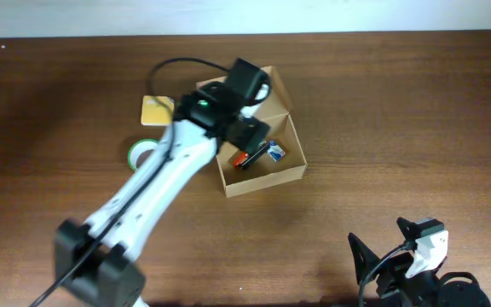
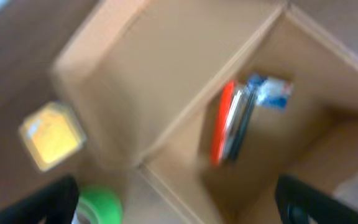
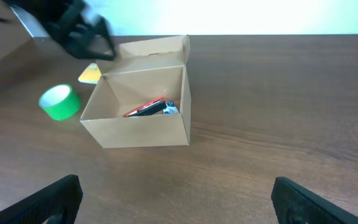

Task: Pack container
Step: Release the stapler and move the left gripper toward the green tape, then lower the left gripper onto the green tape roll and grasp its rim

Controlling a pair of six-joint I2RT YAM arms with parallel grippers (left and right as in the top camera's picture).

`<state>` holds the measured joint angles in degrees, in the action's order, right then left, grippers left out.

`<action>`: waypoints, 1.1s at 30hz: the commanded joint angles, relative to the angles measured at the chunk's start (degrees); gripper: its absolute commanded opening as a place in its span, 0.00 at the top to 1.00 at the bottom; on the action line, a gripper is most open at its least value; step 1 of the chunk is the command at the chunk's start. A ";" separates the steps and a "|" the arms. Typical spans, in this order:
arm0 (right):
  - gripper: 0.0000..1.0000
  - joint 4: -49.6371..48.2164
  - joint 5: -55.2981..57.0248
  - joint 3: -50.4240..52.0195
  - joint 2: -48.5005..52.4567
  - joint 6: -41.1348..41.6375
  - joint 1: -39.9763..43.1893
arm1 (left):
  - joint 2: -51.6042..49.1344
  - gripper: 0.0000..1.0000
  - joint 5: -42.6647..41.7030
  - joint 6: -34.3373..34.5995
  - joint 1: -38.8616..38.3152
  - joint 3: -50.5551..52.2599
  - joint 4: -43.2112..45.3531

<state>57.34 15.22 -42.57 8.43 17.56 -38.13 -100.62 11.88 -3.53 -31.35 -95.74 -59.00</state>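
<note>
The container [image 1: 290,172] is a tan cardboard box with its flap lid [image 1: 278,92] folded back. Inside lie a red-and-black item [image 1: 245,159] and a tiny blue-and-white box [image 1: 276,153]. My left gripper [image 1: 247,136] hovers over the box's left side, open and empty. The blurred left wrist view looks down on the red-and-black item [image 2: 229,124] and the tiny box [image 2: 272,91], with the black fingers [image 2: 48,202] wide apart. My right gripper [image 3: 179,205] stands open near the table's front right, well short of the container [image 3: 142,130].
A green tape roll [image 1: 141,153] and a yellow note pad [image 1: 156,111] lie on the brown table left of the box. In the right wrist view, the tape roll [image 3: 59,101] sits left of the box and the left arm [image 3: 82,31] reaches over it.
</note>
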 commanded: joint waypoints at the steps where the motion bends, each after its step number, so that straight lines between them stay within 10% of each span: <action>1: 0.01 -0.15 0.92 0.02 -0.42 0.09 -0.07 | 5.25 0.00 3.78 6.34 4.35 -1.16 -6.45; 11: 0.01 -0.15 0.92 0.02 -0.42 0.09 -0.07 | 9.01 0.00 -1.64 8.48 16.04 3.82 -13.46; 33: 0.01 -0.15 0.92 0.02 -0.42 0.09 -0.07 | 8.70 0.00 -2.08 7.52 21.29 34.23 16.31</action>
<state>57.36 15.22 -42.57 8.43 17.58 -38.13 -91.94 10.46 4.16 -11.20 -61.95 -43.79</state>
